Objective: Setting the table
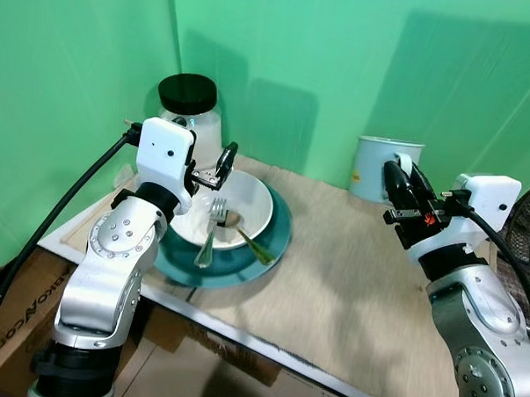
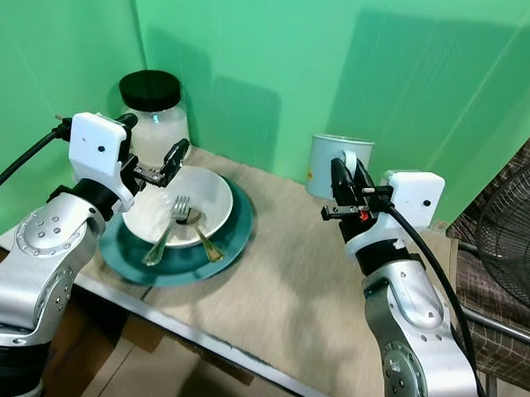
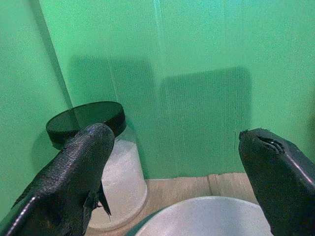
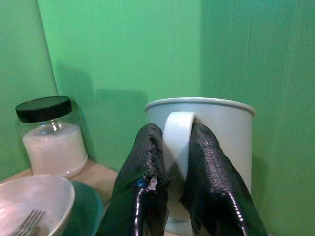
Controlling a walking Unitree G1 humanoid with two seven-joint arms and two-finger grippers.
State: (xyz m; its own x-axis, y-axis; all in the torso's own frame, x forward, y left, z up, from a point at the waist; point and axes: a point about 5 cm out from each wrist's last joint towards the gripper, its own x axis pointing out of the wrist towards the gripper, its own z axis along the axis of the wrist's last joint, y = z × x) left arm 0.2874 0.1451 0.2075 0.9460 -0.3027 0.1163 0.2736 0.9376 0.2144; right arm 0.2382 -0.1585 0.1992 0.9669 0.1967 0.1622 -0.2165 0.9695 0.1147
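Mug [image 4: 216, 142], pale blue and round, is held above the counter; the right wrist view shows the right hand [image 4: 173, 147] pinching its looped handle. Left hand [image 1: 220, 168] hovers wide open and empty above a white bowl [image 1: 247, 206] holding a metal fork [image 1: 212, 231].

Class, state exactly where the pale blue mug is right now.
The pale blue mug is held above the table on the robot's right, against the green backdrop, with the right tool shut on its handle.

Silver jointed arms, white wrist housings.
Screw-dotted round joints, thick black cables, textured black rubber fingers [image 3: 74, 177], small red mark.
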